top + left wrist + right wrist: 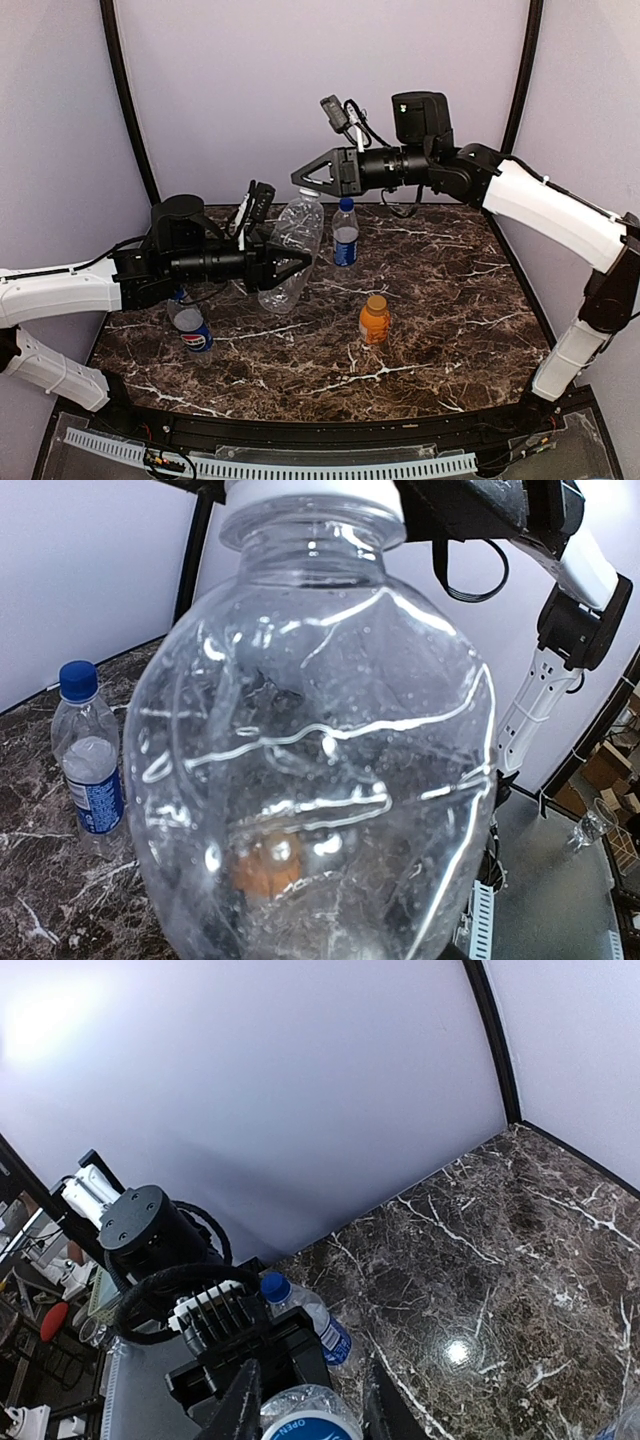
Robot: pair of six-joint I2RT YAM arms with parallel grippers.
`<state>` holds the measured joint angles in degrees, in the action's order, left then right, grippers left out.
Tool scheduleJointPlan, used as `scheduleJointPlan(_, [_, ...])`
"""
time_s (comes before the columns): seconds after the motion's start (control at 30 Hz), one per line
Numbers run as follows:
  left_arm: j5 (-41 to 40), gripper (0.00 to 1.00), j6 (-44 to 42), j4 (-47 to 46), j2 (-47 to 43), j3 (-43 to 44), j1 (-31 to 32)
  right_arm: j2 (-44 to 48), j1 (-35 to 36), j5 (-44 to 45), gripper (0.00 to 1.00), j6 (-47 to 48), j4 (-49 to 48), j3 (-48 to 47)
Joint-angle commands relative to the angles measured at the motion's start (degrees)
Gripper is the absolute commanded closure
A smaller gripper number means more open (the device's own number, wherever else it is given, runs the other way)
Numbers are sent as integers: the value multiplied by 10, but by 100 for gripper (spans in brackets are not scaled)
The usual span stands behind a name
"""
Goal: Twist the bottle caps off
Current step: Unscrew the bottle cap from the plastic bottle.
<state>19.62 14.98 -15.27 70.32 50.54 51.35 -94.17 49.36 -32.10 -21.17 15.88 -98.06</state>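
Clear plastic fills your left wrist view: the clear bottle is held off the table, tilted with its neck leaning up and away from you. Your left gripper is clamped across the lower part of its body, one finger on each side.

Your right gripper reaches in from the back right, level with the neck. In its wrist view the white cap sits between the two fingers, with both inner faces against its rim, so the jaws are closed on the cap. The cap is on the bottle.

Three other bottles stand upright on the table:
- The blue-label bottle is just right of the held one, near the back, with its blue cap on.
- The orange bottle is further forward, near the middle, with its orange cap on. Through the clear plastic it shows only as an orange blur.
- The Pepsi bottle is at the front left, its upper part tucked under your left arm, so you cannot see its cap from above.
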Motion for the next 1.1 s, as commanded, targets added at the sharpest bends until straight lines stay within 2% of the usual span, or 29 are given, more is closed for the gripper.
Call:
scheduleJointPlan(0.0, [60,70,-1,-53,-19,-13,2,6,-9,-109,100,74,-62,22])
scheduleJointPlan(0.17, [210,69,27,-147,-39,-46,2,0,-18,-293,100,204,-37,16])
scheduleJointPlan(0.23, [260,69,50,-185,-42,-58,2,-9,-21,-341,100,247,-13,4])
scheduleJointPlan(0.3, [289,68,71,-213,-41,-66,2,-20,-24,-392,98,269,8,-12])
scheduleJointPlan(0.4, [297,68,79,-223,-43,-72,2,-25,-28,-415,94,269,10,-17])
scheduleJointPlan(0.47, [289,68,74,-220,-47,-75,2,-21,-29,-406,89,253,-7,-10])
scheduleJointPlan(0.73, [226,69,32,-162,-51,-64,2,0,-29,-286,50,174,-28,4])
scheduleJointPlan(0.87, [171,69,14,-126,-49,-53,2,20,-29,-249,24,133,-42,13])
scheduleJointPlan(0.93, [146,69,7,-110,-48,-48,2,30,-27,-221,18,111,-47,15])
scheduleJointPlan(1.07, [101,69,-4,-84,-42,-34,2,41,-20,-140,15,58,-42,9])
